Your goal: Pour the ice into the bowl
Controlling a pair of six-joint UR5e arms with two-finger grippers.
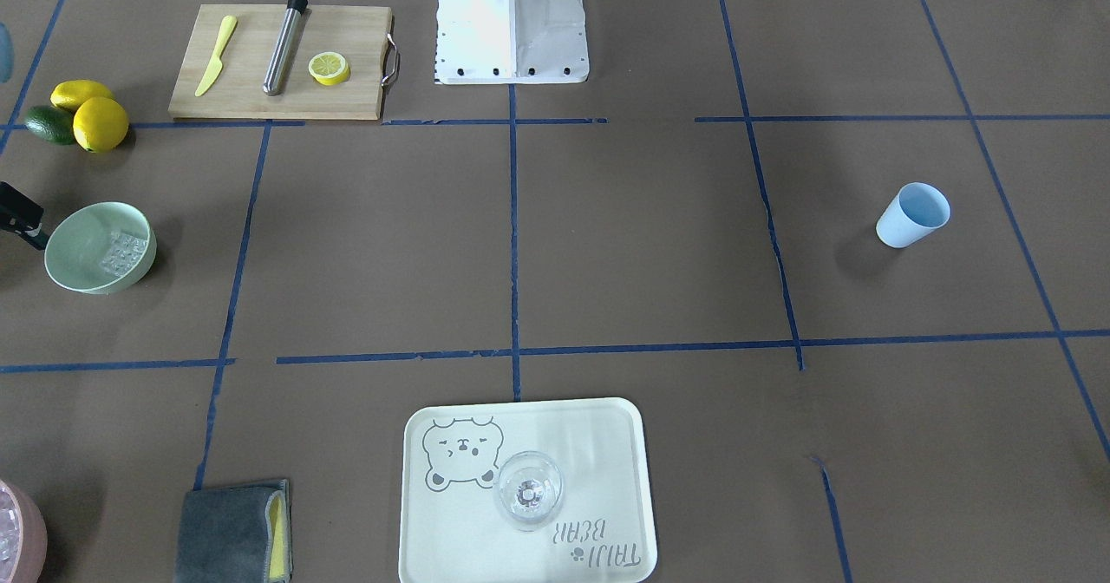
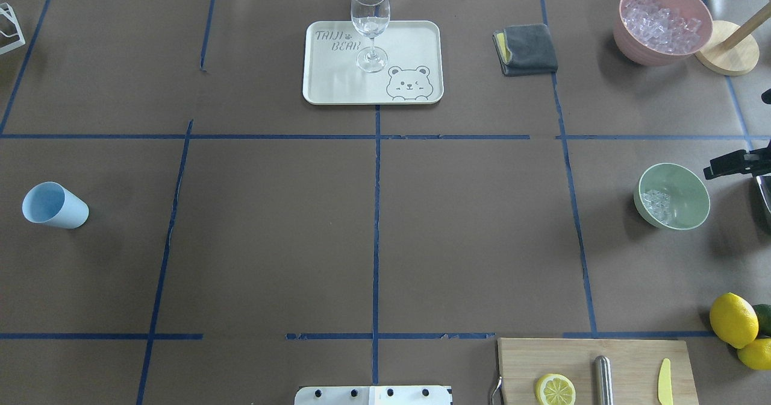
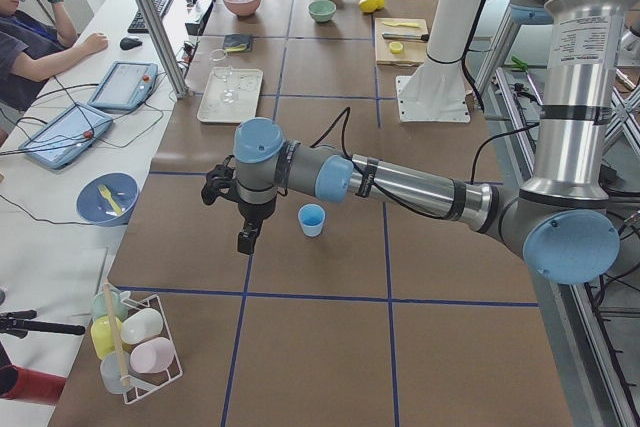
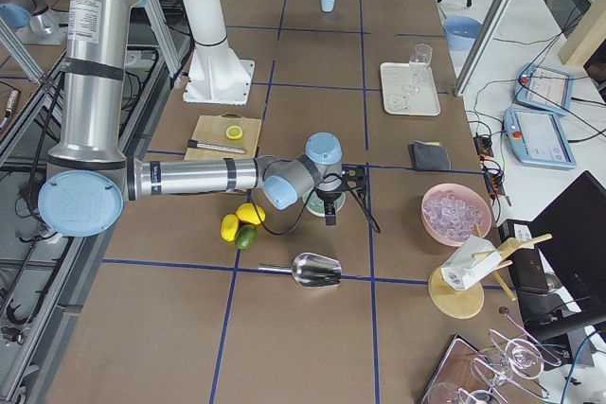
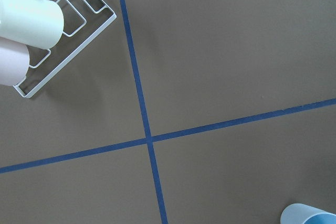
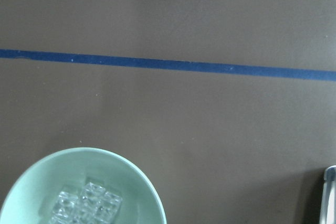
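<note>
Table [image 2: 271, 242]: brown, taped into blue squares; carries everything, with most of the goods grouped at the robot's right end.
Right arm [image 4: 189, 177]: stretched low along the table with its wrist beside the bowl, likely because the pouring belongs there.
Right pincer [image 4: 329, 203]: hangs just beside the bowl; spread or pressed together, cannot tell (only a dark edge shows from above).
Left arm [image 3: 400, 182]: reached out at the opposite end, well apart from the bowl, seemingly kept out of the way.
Left pincer [image 3: 247, 237]: points down near the cup, touching nothing visible; state impossible to tell.
Pink bowl [image 2: 632, 43]: heaped with clear cubes, probably the supply.
Bowl [image 2: 689, 188]: upright, between the pink bowl and the lemons [image 2: 732, 319].
Scoop [image 4: 312, 272]: metal, lying on the table apart from the bowl, apparently empty.
Cup [image 2: 54, 206]: light blue, upright, alone at the left end.
Ice [image 2: 656, 205]: a small cluster on the bowl's floor, toward one side; pouring looks largely done.
</note>
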